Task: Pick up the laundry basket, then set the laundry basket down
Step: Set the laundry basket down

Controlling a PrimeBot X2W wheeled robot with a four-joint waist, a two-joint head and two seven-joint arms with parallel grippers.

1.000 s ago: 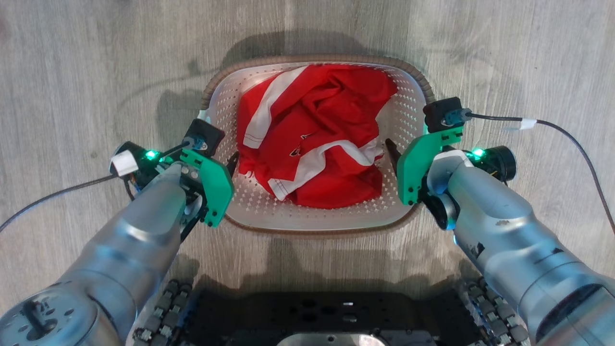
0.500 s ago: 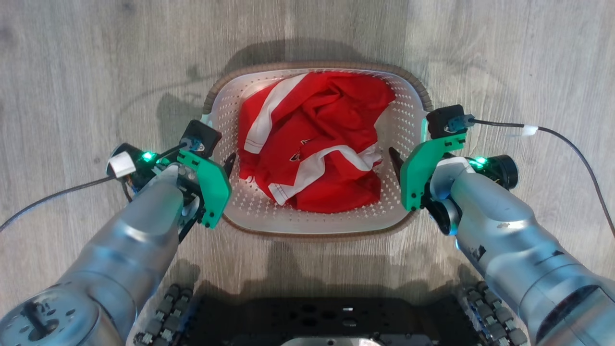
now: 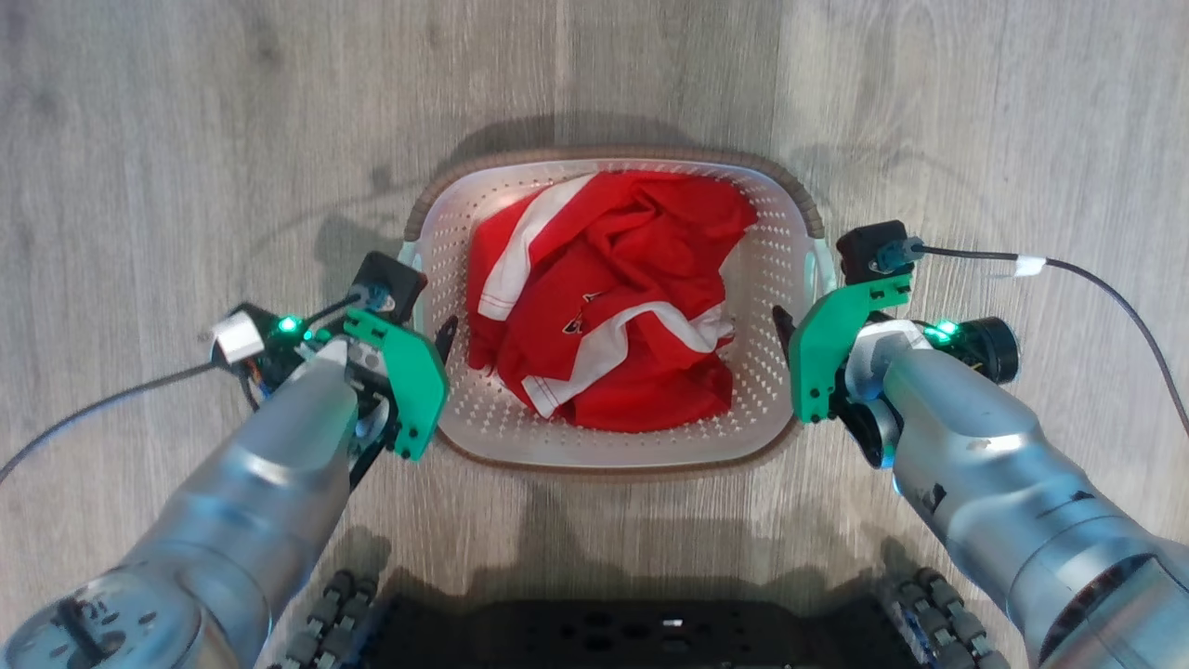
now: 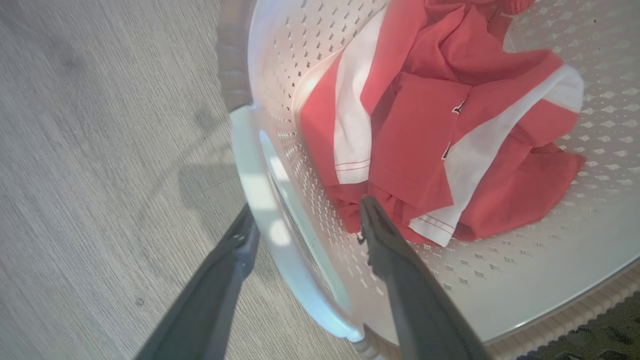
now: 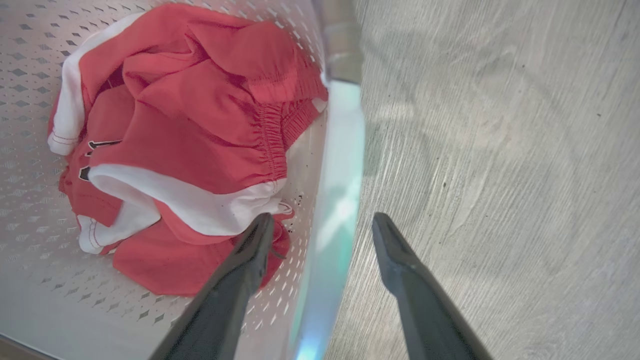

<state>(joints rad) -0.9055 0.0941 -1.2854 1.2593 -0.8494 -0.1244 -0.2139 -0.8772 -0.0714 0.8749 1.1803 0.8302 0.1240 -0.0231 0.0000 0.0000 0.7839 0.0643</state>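
The laundry basket (image 3: 520,429), white and perforated with a brown woven rim, rests on the wooden floor in front of me with a red and white garment (image 3: 604,297) inside. My left gripper (image 3: 429,321) is open, its two fingers straddling the basket's left white handle (image 4: 250,170), one inside the wall and one outside, with gaps on both sides (image 4: 307,206). My right gripper (image 3: 801,311) is open too. It straddles the right handle (image 5: 340,150) the same way, one finger over the garment side and one over the floor (image 5: 322,217).
Grey wood-look floor (image 3: 186,139) surrounds the basket on every side. My dark wheeled base (image 3: 632,632) lies at the bottom edge just behind the basket. A black cable (image 3: 1096,279) trails from the right wrist and another cable (image 3: 102,409) from the left.
The whole head view has shifted, so the camera moved. The basket now looks slightly smaller and lower in the picture. Both grippers stay at the handles.
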